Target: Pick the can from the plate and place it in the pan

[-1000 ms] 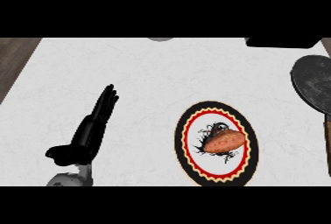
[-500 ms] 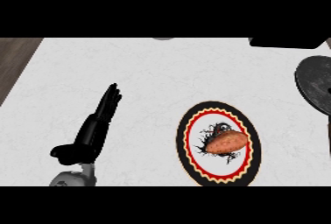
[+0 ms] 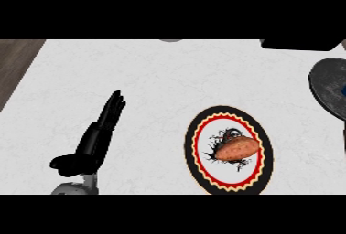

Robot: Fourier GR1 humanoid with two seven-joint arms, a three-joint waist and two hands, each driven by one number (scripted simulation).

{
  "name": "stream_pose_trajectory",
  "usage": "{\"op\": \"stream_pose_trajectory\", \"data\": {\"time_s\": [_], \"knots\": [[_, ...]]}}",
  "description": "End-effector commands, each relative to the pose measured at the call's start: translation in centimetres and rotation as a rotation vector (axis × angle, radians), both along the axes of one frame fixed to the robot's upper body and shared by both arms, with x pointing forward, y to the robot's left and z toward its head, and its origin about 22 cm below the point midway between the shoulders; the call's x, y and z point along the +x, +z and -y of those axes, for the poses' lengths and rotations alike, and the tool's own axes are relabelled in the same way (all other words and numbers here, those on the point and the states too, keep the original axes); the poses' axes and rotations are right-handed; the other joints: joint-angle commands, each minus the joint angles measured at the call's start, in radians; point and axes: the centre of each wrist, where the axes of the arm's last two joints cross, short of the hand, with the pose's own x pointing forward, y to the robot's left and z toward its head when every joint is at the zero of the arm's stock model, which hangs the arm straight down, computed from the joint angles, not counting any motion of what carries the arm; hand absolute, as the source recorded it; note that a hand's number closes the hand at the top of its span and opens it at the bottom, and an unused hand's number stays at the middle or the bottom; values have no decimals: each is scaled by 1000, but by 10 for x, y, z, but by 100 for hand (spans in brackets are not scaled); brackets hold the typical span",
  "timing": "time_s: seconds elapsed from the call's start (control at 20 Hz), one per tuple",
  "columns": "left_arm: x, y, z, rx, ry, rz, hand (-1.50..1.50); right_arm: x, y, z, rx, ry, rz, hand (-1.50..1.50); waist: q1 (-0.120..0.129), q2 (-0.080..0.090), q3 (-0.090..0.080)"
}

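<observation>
Left hand (image 3: 94,137): well left of the plate (image 3: 190,147), over the worktop (image 3: 169,77). Fingers are straight and together with nothing in them, so it is released. Right hand: not in view, state unknown.

Task object: the blue can, just showing at the right edge over the pan. An orange-brown item (image 3: 234,148) lies on its side at the plate's middle. It is oblong and is a sweet potato, not the can; nothing else is on the plate. Pan (image 3: 331,87): up and right of the plate, well apart from it.

Risks (judgement):
- A release short of the pan would land the can on the worktop.

Hidden / unclear:
- The pan is cut by the right edge — handle and far rim are unseen, and its depth is hard to judge.
- The plate's lower rim is cut off.
- A dark block (image 3: 300,44) up and right of the plate and a grey sliver (image 3: 171,40) above the plate are both cropped and cannot be identified.
- The black marking under the item is print on the plate, partly hidden by the item.
</observation>
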Motion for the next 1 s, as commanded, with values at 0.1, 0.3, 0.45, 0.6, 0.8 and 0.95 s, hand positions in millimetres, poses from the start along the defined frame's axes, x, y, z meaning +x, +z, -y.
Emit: {"op": "stream_pose_trajectory", "data": {"time_s": [0.1, 0.3, 0.45, 0.6, 0.8, 0.95], "knots": [[2, 2, -7, -11, 39, 6, 0, -11, -4, 10, 35, -17, 217, -150, -21, -9, -3], [-3, 0, -6, 1, 32, -11, 0, -37, -5, 36, 97, 34, 321, -150, -38, -18, -5], [-3, -8, -3, -4, 59, -10, 0, -26, -16, 19, 175, 128, 390, -150, -42, -22, -7], [-10, 1, -17, 0, 49, -29, 0, -60, -40, 36, 213, 208, 416, -150, -50, -28, -8], [-2, -5, -12, -1, 48, -34, 0, -68, -77, 13, 198, 299, 406, -150, -62, -30, -10], [0, -19, 1, 4, 69, -39, 0, -74, -65, 25, 185, 322, 372, -150, -64, -31, -11]]}}
